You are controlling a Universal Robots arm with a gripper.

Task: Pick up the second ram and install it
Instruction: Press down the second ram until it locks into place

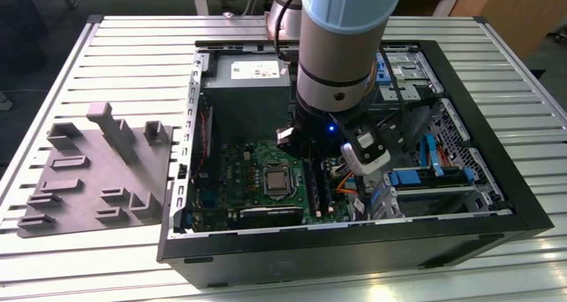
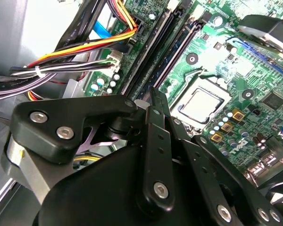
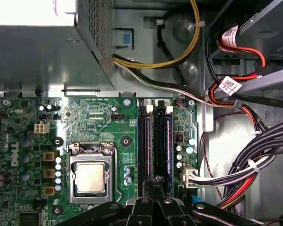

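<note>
My gripper (image 3: 156,184) hangs low inside the open computer case (image 1: 496,149), directly over the memory slots (image 3: 144,141) beside the processor (image 3: 90,178). Its two black fingers (image 2: 154,101) are pressed together with nothing visible between them. A narrow dark stick, the second ram (image 3: 159,141), stands on edge in the slots and runs away from under the fingertips. I cannot tell whether the fingertips touch its near end. In the exterior view the gripper is visible below the arm's wrist, and the slots (image 1: 322,186) show just below it.
Bundles of coloured cables (image 3: 254,169) lie close beside the slots. The grey power supply (image 1: 243,83) and a drive cage (image 1: 434,179) flank the motherboard (image 1: 239,176). A grey foam fixture (image 1: 97,176) lies on the slatted table at the exterior view's left.
</note>
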